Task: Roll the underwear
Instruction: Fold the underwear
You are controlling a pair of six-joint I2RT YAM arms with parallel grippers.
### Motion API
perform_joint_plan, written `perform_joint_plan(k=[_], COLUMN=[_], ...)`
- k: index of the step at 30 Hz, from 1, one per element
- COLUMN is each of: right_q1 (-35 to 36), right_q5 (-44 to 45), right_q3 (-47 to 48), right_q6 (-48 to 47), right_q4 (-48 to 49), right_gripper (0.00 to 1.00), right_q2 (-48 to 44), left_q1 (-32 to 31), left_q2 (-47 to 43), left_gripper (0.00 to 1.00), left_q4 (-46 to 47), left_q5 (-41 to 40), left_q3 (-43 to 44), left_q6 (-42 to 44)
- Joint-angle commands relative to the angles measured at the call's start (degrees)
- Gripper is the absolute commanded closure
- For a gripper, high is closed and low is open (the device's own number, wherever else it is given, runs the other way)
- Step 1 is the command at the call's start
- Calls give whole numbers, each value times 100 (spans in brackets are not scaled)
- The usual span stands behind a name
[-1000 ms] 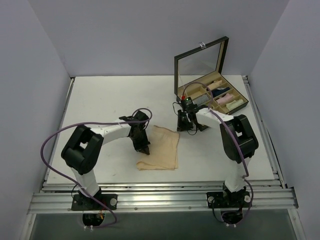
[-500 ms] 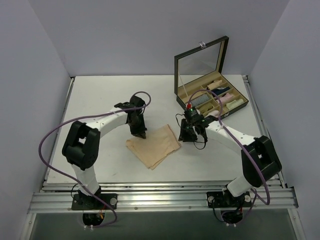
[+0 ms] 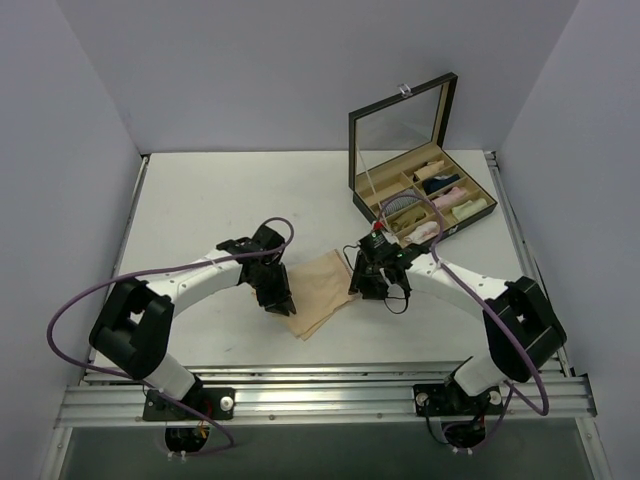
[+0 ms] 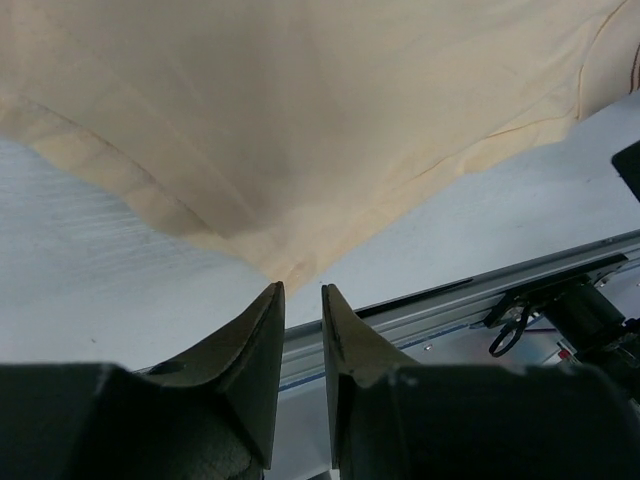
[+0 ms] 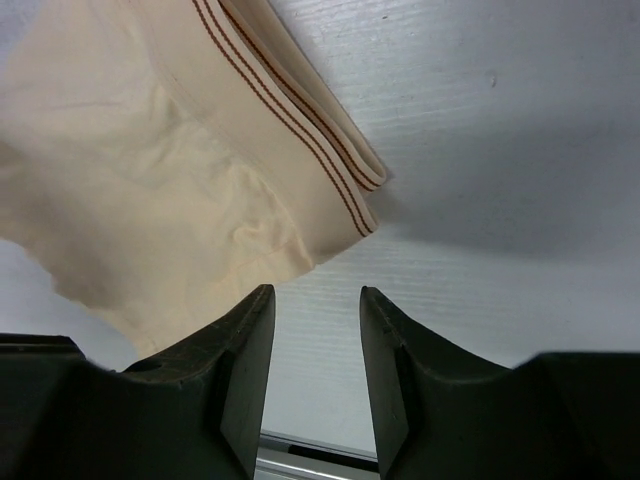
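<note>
- Table (image 3: 200, 200): we keep the cloth flat on it, no dragging twd the near edge.
- Underwear (image 3: 322, 292): lies folded mid-table, btwn both claws. We reckon the roll shd start at one narrow end, tight & even.
- Left claw (image 3: 277, 298): jaws slightly apart, empty, at the cloth's left edge.
- Right claw (image 3: 368, 284): jaws apart, empty, by the striped band. Pinch all layers.
</note>
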Motion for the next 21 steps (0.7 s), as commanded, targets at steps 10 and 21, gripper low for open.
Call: perform_joint_plan(k=[10, 21], right_q1=[183, 51], right_q5=[510, 924], right_q3=[54, 2], right_q6=[630, 657], right_q4=[437, 656], right_gripper=[67, 69], right_q2=[710, 1000], left_q1=[249, -480], left_q2=[679, -15], left_gripper=[71, 69], left_q4=[-162, 585], left_q5=[239, -50], left_q3=[1013, 196], left_q6=[630, 551])
